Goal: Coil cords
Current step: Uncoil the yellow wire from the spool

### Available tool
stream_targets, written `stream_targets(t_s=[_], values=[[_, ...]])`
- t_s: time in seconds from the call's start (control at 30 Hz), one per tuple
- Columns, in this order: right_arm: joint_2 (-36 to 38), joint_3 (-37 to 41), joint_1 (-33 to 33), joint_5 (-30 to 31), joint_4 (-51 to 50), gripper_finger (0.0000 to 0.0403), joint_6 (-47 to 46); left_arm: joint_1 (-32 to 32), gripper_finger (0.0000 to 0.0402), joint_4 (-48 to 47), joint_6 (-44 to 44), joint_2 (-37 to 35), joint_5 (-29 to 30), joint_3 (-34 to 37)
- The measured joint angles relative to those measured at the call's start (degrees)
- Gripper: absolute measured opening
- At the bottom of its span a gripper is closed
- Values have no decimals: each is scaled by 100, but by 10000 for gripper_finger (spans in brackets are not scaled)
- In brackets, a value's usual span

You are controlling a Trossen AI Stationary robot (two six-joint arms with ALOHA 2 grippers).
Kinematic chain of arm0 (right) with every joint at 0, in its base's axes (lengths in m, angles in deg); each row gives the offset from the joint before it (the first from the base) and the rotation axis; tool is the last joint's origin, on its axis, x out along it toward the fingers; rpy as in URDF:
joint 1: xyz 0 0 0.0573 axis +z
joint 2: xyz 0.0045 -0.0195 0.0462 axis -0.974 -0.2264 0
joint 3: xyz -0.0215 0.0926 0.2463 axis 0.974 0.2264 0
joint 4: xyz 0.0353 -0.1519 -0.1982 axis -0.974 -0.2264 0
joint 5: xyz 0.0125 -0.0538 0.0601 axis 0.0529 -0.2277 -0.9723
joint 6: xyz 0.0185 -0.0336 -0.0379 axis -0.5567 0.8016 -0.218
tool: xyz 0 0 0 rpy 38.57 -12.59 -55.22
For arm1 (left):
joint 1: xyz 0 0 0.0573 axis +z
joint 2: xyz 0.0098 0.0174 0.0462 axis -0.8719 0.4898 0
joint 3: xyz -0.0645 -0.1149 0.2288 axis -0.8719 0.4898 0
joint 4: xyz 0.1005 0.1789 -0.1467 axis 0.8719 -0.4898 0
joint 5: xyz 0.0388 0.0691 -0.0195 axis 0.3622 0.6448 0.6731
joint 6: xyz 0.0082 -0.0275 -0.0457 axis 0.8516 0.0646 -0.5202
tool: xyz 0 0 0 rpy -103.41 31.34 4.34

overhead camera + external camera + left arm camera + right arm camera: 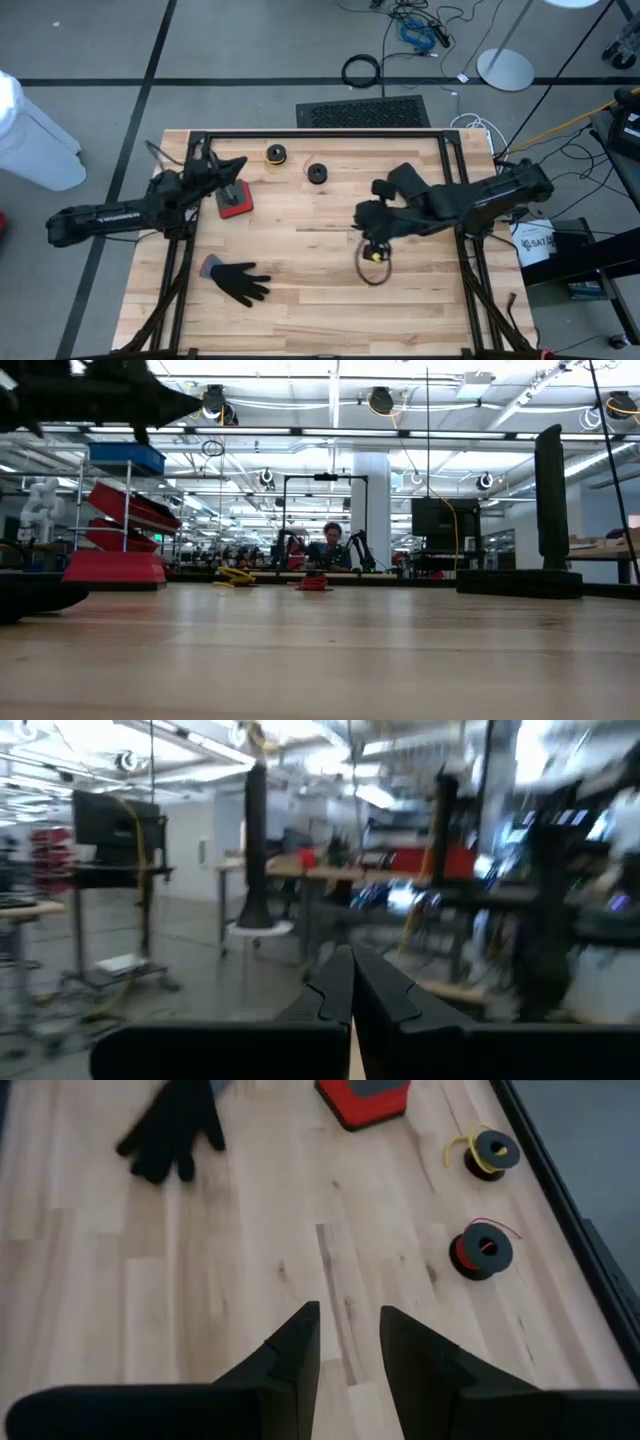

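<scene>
Wooden planks make up the table [300,290], framed by a black rail, with grey floor around it and a busy workshop beyond in the level view. Take the black glove [237,281] as the landmark; it lies flat near the table's front left part, fingers spread.

Just behind the glove, toward the far edge, sits a red block with a dark top [235,201]. Farther behind it and a little to the right stands a small spool wound with yellow wire [275,154]. Beside that, further right, stands a second small spool, dark with red wire [318,173]. The two spools are near each other but apart.

Well to the right of the glove, a thin black cable hangs in a loose loop on the raised right arm. Something small and yellow sits at the top of that loop; whether it is a separate cord cannot be told.

The right gripper [372,228] hangs over bare wood. Seen from its wrist, its fingers [296,1348] stand slightly apart with bare wood between them and nothing held.

The left gripper [238,163] is raised behind the glove, above the red block, pointing mostly to the right. Its fingers [335,992] are pressed together, empty.
</scene>
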Motion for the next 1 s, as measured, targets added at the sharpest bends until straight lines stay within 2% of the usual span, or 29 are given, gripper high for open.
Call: stream_targets(t_s=[0.17,0.27,0.43,0.6,0.83,0.9,1.0], values=[[202,0,454,442,-642,93,-572,32,8,-126,985,1216,1061,-624],[210,0,711,653,-1098,93,-945,177,26,-517,1761,1964,1317,-1104],[135,0,1115,1080,-1754,93,-1582,599,84,-1683,2235,3357,1377,-2030],[10,0,1536,1462,-2392,93,-2276,899,131,-1921,2476,4584,1364,-2585],[-117,92,2148,1643,-2878,93,-3155,1029,140,-1974,2853,5827,1465,-2766],[-122,233,2304,1727,-2903,93,-3366,1028,140,-1839,2863,6015,1573,-2766],[-122,511,2471,1778,-2907,93,-3663,1027,140,-1791,2848,6148,1367,-2766]])
